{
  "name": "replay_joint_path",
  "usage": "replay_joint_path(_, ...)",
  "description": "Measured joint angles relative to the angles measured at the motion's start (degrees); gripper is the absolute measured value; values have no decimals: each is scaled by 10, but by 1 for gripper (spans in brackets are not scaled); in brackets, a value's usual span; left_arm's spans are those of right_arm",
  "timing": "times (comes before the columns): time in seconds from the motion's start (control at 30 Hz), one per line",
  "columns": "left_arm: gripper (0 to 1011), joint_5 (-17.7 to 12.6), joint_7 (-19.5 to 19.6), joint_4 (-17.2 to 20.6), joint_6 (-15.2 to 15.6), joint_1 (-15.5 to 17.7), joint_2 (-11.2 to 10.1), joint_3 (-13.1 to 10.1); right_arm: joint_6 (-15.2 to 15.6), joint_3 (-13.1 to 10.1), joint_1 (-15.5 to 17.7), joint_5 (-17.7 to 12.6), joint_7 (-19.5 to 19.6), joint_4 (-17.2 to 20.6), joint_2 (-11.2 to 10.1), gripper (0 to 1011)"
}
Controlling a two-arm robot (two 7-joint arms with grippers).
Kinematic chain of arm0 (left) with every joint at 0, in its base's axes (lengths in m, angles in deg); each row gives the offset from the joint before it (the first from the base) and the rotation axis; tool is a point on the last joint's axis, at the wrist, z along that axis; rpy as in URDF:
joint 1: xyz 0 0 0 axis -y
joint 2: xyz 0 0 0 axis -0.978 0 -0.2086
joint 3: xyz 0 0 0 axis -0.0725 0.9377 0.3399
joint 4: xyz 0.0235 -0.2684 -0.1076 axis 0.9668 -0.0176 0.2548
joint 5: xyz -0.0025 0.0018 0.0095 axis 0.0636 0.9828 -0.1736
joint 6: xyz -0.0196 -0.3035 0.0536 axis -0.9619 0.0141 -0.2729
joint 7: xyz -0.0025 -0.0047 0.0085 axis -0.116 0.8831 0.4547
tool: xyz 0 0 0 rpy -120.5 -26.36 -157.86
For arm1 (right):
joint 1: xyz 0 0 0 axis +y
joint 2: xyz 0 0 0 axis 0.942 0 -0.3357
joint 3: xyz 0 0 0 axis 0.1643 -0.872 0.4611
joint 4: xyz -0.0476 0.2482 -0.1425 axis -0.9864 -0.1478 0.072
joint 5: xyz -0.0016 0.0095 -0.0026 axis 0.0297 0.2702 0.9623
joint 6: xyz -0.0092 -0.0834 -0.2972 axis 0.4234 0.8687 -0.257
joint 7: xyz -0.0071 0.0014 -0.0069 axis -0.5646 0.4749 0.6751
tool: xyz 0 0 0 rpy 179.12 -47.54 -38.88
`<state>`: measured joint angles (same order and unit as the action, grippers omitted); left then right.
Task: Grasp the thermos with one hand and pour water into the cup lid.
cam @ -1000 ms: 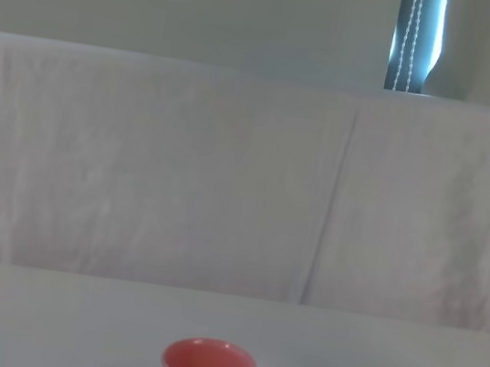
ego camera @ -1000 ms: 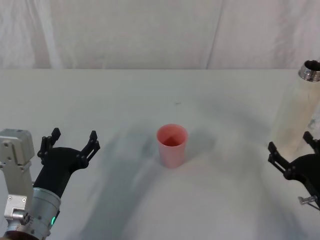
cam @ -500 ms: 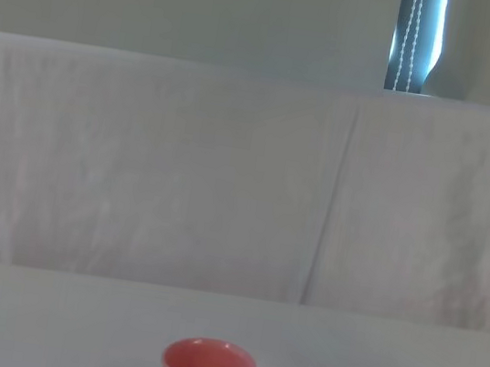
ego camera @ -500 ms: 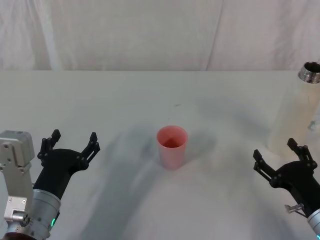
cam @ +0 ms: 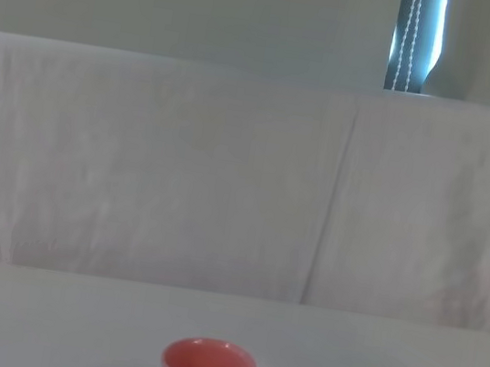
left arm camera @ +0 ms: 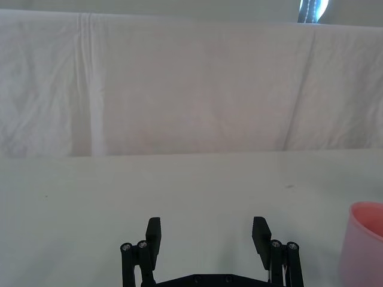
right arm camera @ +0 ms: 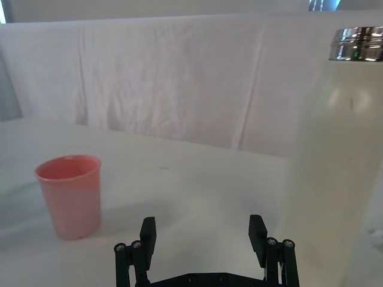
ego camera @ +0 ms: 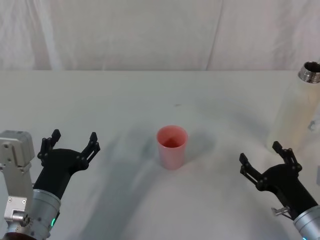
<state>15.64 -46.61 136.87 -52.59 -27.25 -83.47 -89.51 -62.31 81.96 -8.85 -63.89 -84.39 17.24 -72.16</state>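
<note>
Small pink cup lid (ego camera: 172, 146) sits alone mid-table; tall cream-white steel-necked thermos (ego camera: 298, 110) stands far right, right gripper (ego camera: 266, 161) beside it, jaws wide, empty; left gripper (ego camera: 70, 143) likewise

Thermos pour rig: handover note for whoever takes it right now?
Left gripper: open, holding nothing, parked low at the table's left.
Right gripper: open, holding nothing, just short of the thermos, not touching it.
Thermos: upright at the table's right edge, cap off, steel neck bare.
Cup lid: upright mid-table, apart from both grippers; contents unclear.
Done: nothing grasped.
Left: grip the thermos, carry it over the cup lid, tip and pour.
</note>
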Motion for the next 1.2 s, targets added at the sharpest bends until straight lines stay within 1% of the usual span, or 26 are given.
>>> replay_joint_path(0.43,1001,0,0,0,0,0,0,0,-19,20,-22,0,-5,-32,12,1000)
replay_joint_path(0.67,1001,0,0,0,0,0,0,0,-23,26,-33,1,-5,-41,16,1000)
replay_joint_path(1.2,1001,0,0,0,0,0,0,0,-28,28,-36,-2,-7,-47,17,1000)
